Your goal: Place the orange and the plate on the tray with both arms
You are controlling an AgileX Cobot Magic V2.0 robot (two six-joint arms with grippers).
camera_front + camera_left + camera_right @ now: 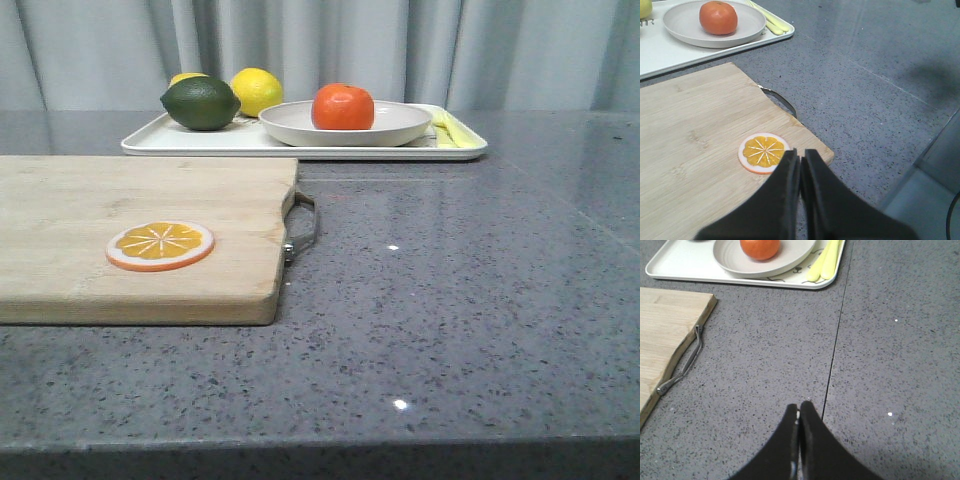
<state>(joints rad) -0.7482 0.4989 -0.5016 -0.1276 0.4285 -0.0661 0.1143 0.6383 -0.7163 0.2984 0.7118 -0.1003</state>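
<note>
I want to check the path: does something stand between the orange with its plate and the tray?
Nothing does. The orange already sits in the plate, and the plate rests on the tray. Both grippers are shut and apart from them.

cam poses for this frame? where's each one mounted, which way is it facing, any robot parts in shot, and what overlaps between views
Front: low at the table edge, facing forward over the cutting board to the tray before the curtain; no robot parts show.
Left wrist: on the left arm, looking down past the shut left hand at the orange slice on the board.
Right wrist: on the right arm, looking down past the shut right hand at bare countertop beside the board's handle.
Shared: all three show the orange in the plate on the tray.
</note>
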